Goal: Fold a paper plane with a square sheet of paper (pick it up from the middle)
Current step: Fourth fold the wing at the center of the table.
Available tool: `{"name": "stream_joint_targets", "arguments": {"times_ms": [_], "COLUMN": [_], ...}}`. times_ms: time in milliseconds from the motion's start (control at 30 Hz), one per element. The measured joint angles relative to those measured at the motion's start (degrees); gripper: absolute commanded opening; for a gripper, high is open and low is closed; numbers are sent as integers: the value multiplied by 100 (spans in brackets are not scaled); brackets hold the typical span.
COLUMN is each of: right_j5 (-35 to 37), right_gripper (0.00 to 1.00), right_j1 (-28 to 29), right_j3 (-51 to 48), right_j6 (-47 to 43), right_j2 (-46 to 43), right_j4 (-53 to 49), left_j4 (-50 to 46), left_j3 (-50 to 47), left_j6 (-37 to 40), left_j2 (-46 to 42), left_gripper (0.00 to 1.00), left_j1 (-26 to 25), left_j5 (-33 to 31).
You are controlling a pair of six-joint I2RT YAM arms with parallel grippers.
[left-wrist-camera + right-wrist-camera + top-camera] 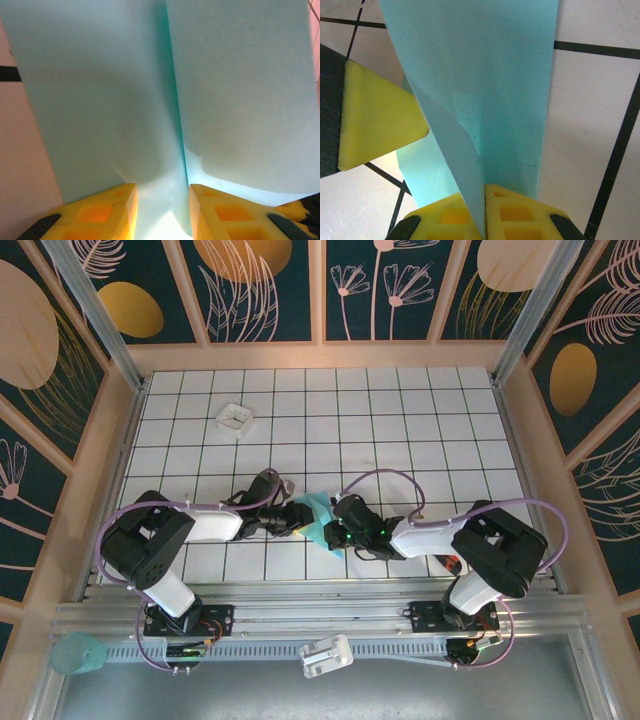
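Right hand [484,194] pinching paper [485,75] edge; left hand [162,192] straddling crease, tiles [592,125] beyond

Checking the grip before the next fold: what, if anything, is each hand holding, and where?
Right hand pinches the turquoise paper at a folded edge. Left hand straddles its crease; whether it grips cannot be told.

The square sheet of paper [320,510] lies between left hand [304,519] and right hand [334,526], tray [235,419] well behind.

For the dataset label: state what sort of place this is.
Likely a robot test cell: white gridded tabletop, floral wall panels around it, left arm and right arm bolted to an aluminium rail.
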Motion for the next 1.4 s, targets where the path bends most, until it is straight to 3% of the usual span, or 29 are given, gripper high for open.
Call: {"name": "stream_joint_targets", "arguments": {"times_ms": [767, 1400], "right_j5": [-457, -507], "right_gripper": [6, 19], "right_j1": [-98, -48], "right_j3": [-24, 2], "right_j6": [201, 223], "right_j2": [334, 365], "right_j4": [616, 704], "left_j4": [-678, -964], "left_j3": [503, 664], "left_j6": [645, 710], "left_j2": [-442, -798], "left_gripper": [40, 43], "left_j1": [46, 164], "left_j5": [-260, -496]}}
